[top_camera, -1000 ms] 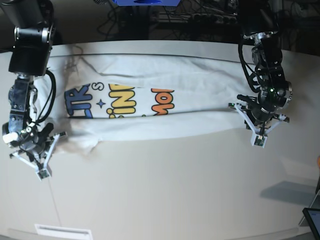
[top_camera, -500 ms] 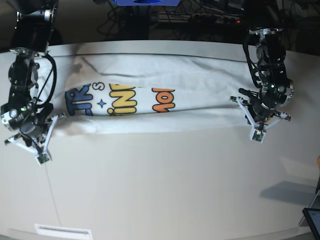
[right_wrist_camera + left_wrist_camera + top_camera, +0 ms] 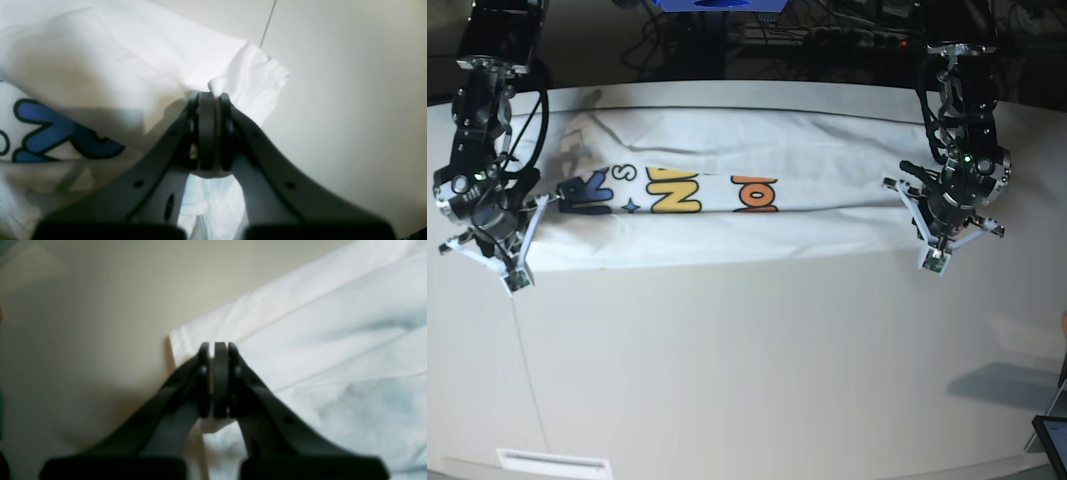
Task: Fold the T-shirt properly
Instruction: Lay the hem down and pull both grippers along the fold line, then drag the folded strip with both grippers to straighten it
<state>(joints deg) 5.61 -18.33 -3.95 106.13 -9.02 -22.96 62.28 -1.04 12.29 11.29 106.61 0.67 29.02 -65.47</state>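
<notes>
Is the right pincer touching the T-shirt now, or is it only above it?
Touching. In the right wrist view the right pincer is shut on a bunched white fold of the T-shirt, with cloth squeezed between its tips.

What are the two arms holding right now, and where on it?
Both hold the T-shirt: left gripper pinches its near-edge corner, right gripper the bunched cloth at the opposite end.

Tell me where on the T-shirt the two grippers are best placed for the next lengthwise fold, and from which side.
Probably at the two ends of the near long edge of the T-shirt, approached from the table's front. The shirt lies as a long band, so end pinches keep it taut. Both the left gripper and the right gripper are shut on cloth at those corners.
</notes>
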